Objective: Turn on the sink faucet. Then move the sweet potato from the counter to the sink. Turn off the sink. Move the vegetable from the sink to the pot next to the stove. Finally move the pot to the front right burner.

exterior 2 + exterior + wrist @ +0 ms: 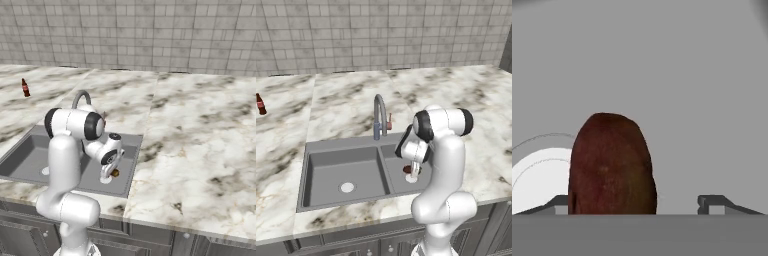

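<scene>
Two dark fingertips [714, 202] spread wide, gripping nothing, gripper [637, 205] low in grey narrower sink [341, 150] bowl, rough reddish-brown oblong sweet potato [611, 165] between them beside pale round drain [539, 177], its base cut off.

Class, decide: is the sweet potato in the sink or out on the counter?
In the sink: the sweet potato lies on the grey basin floor beside the pale drain.

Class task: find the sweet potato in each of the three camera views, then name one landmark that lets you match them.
Left base view: sweet potato in the narrower sink bowl, below the gripper.
Right base view: a brown glimpse by the hand.
Hand view: large, lower centre.
Shared landmark: pale drain.
</scene>
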{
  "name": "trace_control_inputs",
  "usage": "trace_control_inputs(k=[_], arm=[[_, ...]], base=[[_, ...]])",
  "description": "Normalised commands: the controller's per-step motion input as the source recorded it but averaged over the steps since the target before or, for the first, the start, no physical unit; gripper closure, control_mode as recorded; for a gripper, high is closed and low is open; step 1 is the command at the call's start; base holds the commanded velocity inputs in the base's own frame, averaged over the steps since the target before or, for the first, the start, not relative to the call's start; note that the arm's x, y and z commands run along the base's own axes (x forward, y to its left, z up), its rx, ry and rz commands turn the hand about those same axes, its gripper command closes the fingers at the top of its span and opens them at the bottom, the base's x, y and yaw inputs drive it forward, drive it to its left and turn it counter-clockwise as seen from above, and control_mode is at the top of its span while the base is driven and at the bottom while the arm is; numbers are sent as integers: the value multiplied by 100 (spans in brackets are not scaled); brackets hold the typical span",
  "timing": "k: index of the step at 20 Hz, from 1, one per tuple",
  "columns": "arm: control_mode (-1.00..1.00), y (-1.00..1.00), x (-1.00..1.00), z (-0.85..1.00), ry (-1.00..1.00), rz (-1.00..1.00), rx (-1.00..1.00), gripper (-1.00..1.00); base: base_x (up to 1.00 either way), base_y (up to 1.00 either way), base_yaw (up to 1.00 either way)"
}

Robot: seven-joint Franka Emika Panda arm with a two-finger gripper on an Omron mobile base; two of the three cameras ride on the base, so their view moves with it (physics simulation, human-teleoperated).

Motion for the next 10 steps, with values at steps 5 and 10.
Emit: trace_control_inputs(k=[5, 10], arm=[[-100, 0, -9, -38, 0, 0, -1, 100], [-100, 0, -3, -9, 0, -1, 0, 100]], base=[[0, 0, 0], [0, 0, 0]])
